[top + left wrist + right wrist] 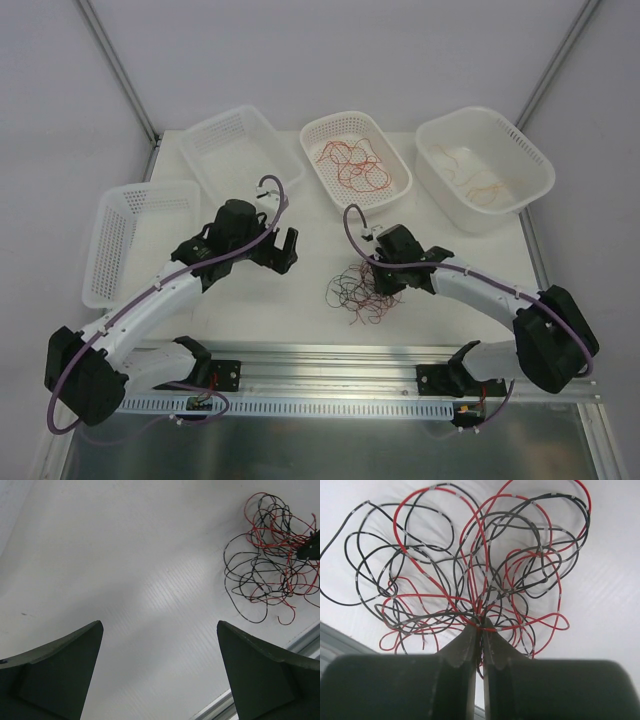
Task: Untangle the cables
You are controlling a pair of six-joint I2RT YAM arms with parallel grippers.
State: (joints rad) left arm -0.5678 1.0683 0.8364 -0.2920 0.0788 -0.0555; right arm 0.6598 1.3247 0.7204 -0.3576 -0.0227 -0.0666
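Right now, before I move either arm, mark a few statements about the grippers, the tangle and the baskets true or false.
1. The right gripper is shut on the cable tangle. True.
2. The left gripper holds a black wire. False: it is open and empty.
3. The cable tangle mixes black and red wires. True.
4. All four baskets are empty. False: the third basket from the left and the far-right basket hold loose wires.

2 white arms, black at the joints
Left arm [150, 298], right arm [478, 284]: thin purple hoses [348, 226] alongside, black bases [205, 372], dark matte wedge-shaped fingers [55, 675].
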